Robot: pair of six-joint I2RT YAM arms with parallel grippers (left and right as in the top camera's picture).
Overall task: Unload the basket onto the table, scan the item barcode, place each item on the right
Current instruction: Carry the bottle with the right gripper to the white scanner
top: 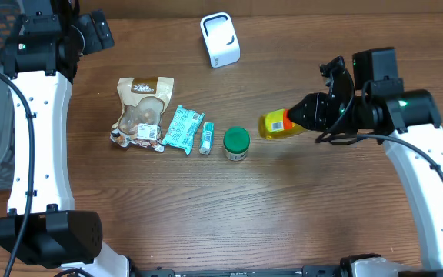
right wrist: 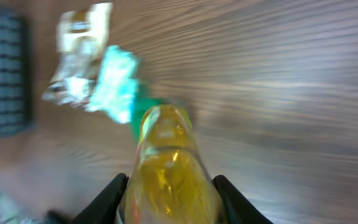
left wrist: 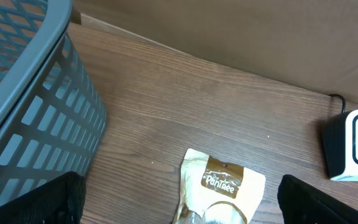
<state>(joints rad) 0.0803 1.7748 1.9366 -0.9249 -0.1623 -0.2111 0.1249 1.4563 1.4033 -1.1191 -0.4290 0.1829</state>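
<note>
Right gripper (top: 304, 114): jaws part-closed and clamped on the yellow bottle (top: 277, 125), held by one end so it lies sideways, its free end pointing toward the row of other goods. In my right wrist view the bottle fills the space between my fingers (right wrist: 107, 198), amber and glossy. That view is smeared, so I can read no label and cannot find a barcode. The bottle is well off the table (top: 321, 215). From overhead it appears just beside the green-lidded jar (top: 236, 143), apart from it. Further along the row are the small tube (top: 206, 138), the teal packet (top: 183, 127) and the snack bag (top: 141, 111). The white scanner (top: 220, 39) stands near the far edge, well apart from the bottle. Left gripper (top: 92, 31): jaws wide apart, holding nothing, parked near the grey basket (left wrist: 23, 118). Step in hand, as I judge it: item picked, not yet presented. The next move calls for carrying the bottle up to the scanner and rolling my wrist until the barcode side faces its window, keeping my fingers clear of the code and my grip firm on slick plastic.
</note>
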